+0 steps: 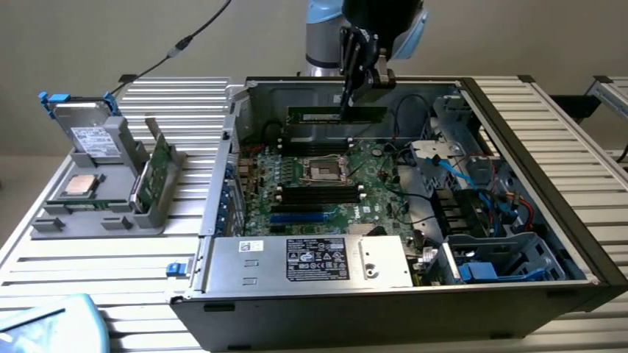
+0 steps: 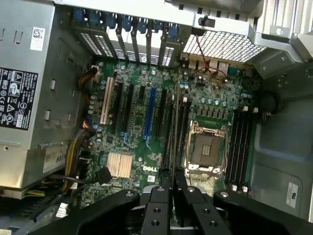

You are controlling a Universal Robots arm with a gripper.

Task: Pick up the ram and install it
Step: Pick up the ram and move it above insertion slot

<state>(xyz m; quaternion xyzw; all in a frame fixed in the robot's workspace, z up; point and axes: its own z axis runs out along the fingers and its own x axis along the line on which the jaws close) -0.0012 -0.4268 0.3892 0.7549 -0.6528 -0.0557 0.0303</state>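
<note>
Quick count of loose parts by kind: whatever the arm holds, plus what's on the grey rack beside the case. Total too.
ram stick, clamped in the jaws of the gripper: 1
drive, on the rack: 1
processor chip, on the rack: 1
green card, standing in the rack: 1
ram stick, lying in the rack: 1
Total: 5

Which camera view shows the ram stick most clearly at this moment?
The exterior view. There the ram shows its long green face, gripped by the end effector inside the open computer case. The wrist view shows the ram edge-on, as a thin line running out from between the fingers.
</note>
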